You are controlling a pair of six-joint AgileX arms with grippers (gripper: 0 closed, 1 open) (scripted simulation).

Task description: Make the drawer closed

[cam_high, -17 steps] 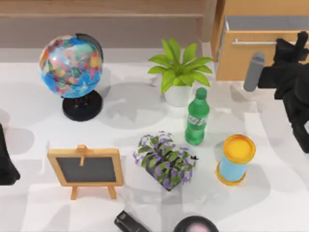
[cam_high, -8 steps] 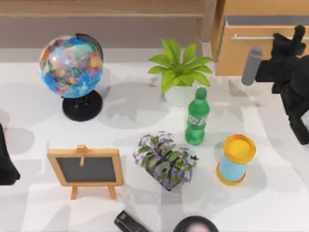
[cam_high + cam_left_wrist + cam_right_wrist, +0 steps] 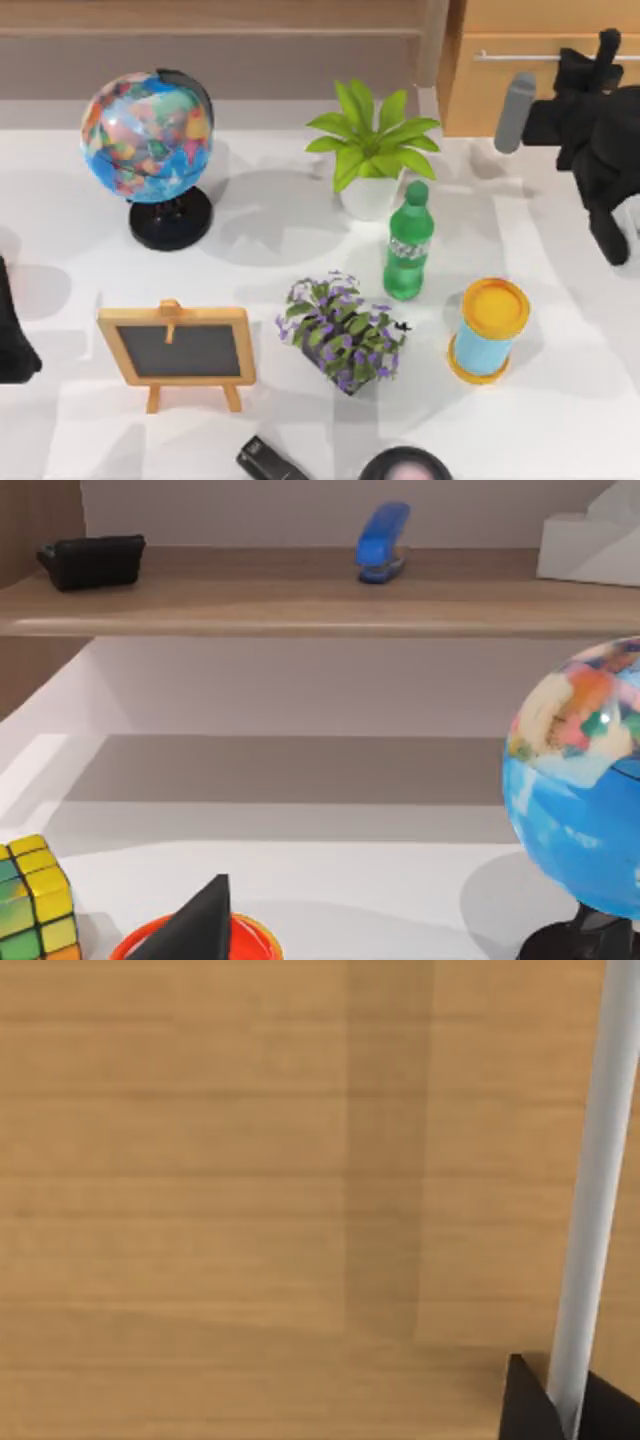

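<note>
White tabletop (image 3: 560,430) stretched below a wooden wall shelf (image 3: 300,600) that carried a blue stapler (image 3: 384,542) and a black case (image 3: 92,560). At the top view's far right corner stood the drawer (image 3: 500,95), its light tan front showing no white interior from above and its thin silver bar handle (image 3: 520,56) running across the panel. The right gripper (image 3: 598,60) pressed up against that front at the handle; whether its jaws were parted or closed on anything could not be told. From the right wrist camera, wood grain (image 3: 200,1160) ran across the panel, with the handle bar (image 3: 590,1200) passing just beside a dark fingertip (image 3: 525,1405).

The left arm (image 3: 12,330) sat parked at the table's left edge, the state of its jaws likewise not discernible. Across the tabletop stood a globe (image 3: 150,125), a potted green plant (image 3: 368,150), a green bottle (image 3: 408,240), a purple flowering plant (image 3: 342,332), a blue canister with a yellow lid (image 3: 488,328) and a chalkboard easel (image 3: 178,350).
</note>
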